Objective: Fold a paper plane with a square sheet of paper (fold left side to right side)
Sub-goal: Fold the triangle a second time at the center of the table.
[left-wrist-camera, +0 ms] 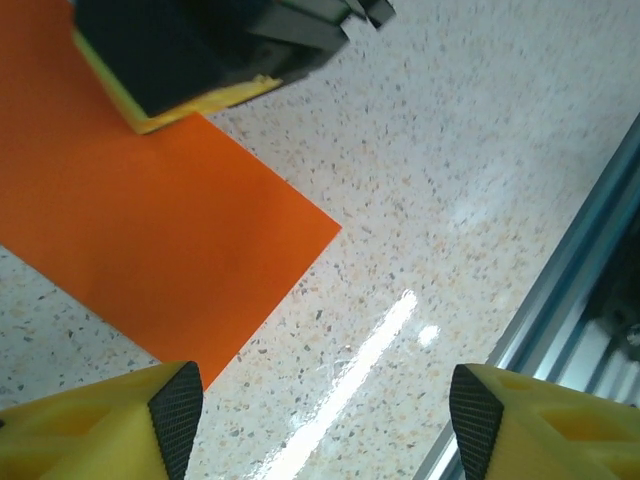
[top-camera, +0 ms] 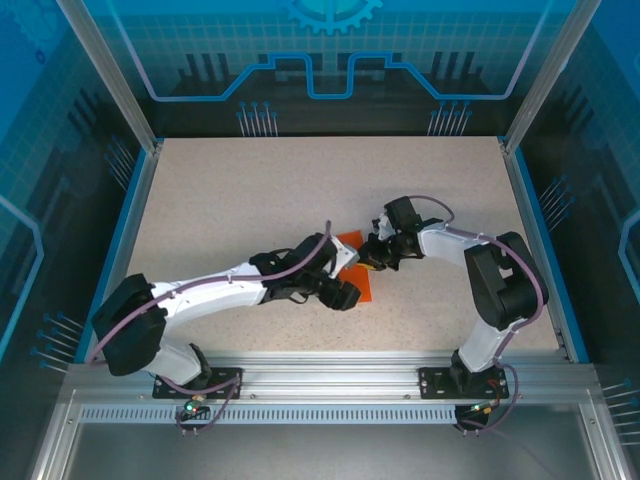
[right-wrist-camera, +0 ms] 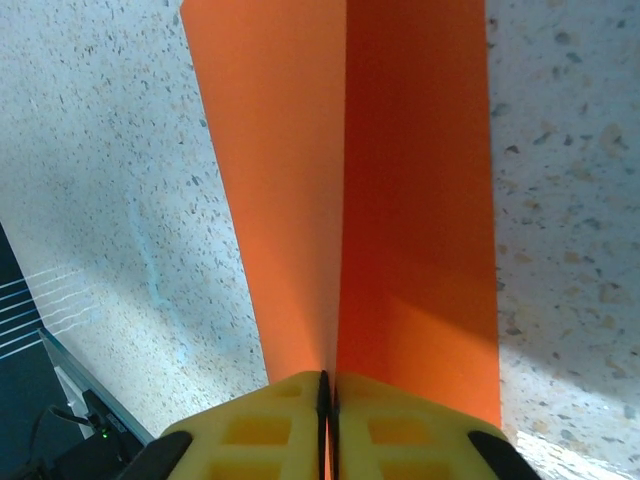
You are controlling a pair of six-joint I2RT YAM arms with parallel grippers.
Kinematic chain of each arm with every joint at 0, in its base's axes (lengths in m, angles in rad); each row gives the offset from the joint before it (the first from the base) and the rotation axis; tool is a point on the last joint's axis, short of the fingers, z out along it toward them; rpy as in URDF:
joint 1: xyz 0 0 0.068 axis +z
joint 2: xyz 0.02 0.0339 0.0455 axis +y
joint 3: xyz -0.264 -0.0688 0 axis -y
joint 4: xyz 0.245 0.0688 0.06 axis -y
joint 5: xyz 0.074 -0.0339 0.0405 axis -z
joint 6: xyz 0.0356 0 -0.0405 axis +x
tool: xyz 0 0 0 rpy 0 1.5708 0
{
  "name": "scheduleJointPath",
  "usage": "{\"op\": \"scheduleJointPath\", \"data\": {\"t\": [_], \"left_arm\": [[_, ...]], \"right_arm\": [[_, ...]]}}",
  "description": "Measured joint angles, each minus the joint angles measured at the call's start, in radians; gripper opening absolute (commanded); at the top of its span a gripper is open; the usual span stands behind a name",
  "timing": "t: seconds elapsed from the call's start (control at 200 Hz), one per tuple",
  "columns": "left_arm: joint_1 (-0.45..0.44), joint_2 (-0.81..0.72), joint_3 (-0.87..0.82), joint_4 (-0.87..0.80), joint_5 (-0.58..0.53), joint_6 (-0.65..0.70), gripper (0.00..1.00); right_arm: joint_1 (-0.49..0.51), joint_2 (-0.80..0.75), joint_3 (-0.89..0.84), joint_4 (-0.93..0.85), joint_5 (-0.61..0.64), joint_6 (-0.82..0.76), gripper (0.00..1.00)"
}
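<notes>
– Right end effector (right-wrist-camera: 327, 385) is clamped on the square sheet of paper (right-wrist-camera: 400, 200), pinching a raised ridge. The sheet lies just off the worktop's (top-camera: 250, 190) centre, toward 5 o'clock.
– And the left end effector (left-wrist-camera: 325, 405)?
– Wide apart, empty, at the sheet's 7 o'clock. I'd have it pin the resting half while the right carries its edge over low, matching corners before creasing.

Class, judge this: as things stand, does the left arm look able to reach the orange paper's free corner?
Probably yes. The left tool stands open above the orange paper's left side; the right tool grips the paper elsewhere, at its fold.
</notes>
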Motion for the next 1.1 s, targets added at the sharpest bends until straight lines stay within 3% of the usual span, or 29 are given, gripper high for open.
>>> {"op": "scheduleJointPath", "data": {"t": [0.46,0.735,0.825,1.1], "left_arm": [[-0.166,0.299,0.277,-0.133,-0.243,0.079,0.75],[-0.195,0.417,0.361,-0.204,-0.399,0.078,0.74],[-0.195,0.431,0.372,-0.222,-0.434,0.078,0.68],[-0.195,0.438,0.386,-0.234,-0.472,0.078,0.31]], "right_arm": [[0.0,0.0,0.0,-0.011,-0.004,0.003,0.12],[0.0,0.0,0.0,-0.011,-0.005,0.007,0.12],[0.0,0.0,0.0,-0.011,-0.005,0.007,0.12],[0.0,0.0,0.0,-0.014,-0.003,0.006,0.13]]}}
